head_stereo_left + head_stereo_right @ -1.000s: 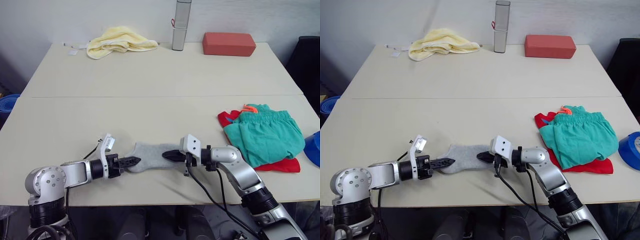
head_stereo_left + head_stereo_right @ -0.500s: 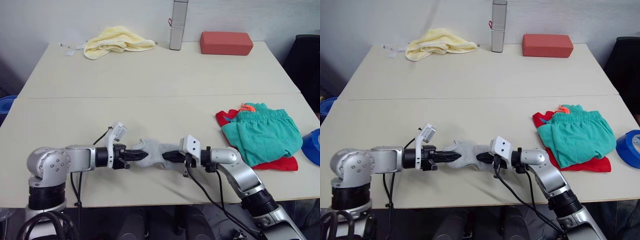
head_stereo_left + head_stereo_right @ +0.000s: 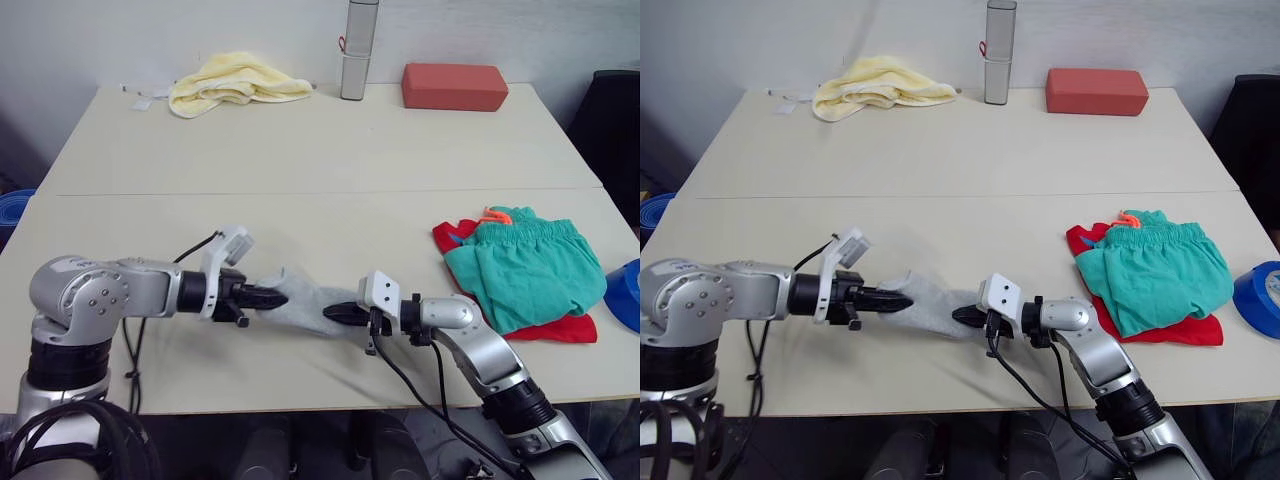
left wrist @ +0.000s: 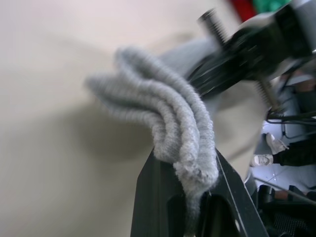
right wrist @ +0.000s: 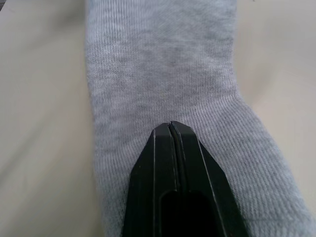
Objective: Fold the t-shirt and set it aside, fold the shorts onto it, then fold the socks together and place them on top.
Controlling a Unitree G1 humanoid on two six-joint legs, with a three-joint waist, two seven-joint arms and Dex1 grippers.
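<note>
I see my left gripper (image 3: pixel 268 297) with fingers clenched on the socks (image 3: pixel 300 303), one end lifted near the worktop's (image 3: pixel 300 150) front edge. My right gripper (image 3: pixel 333 314), fingers pressed together, pins the other end flat.

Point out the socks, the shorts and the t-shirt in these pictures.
socks (image 3: pixel 305 299), left eye view, middle of the grey knit.
shorts (image 3: pixel 525 270), left eye view, centre of the teal fabric.
t-shirt (image 3: pixel 568 330), left eye view, red edge under the shorts.

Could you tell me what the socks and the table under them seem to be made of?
The socks: soft grey knit fabric, judging by the fine ribbed stitches and fuzzy, bunched edge in the left gripper. The table: a smooth, matte beige board, probably laminate; its core cannot be told.
</note>
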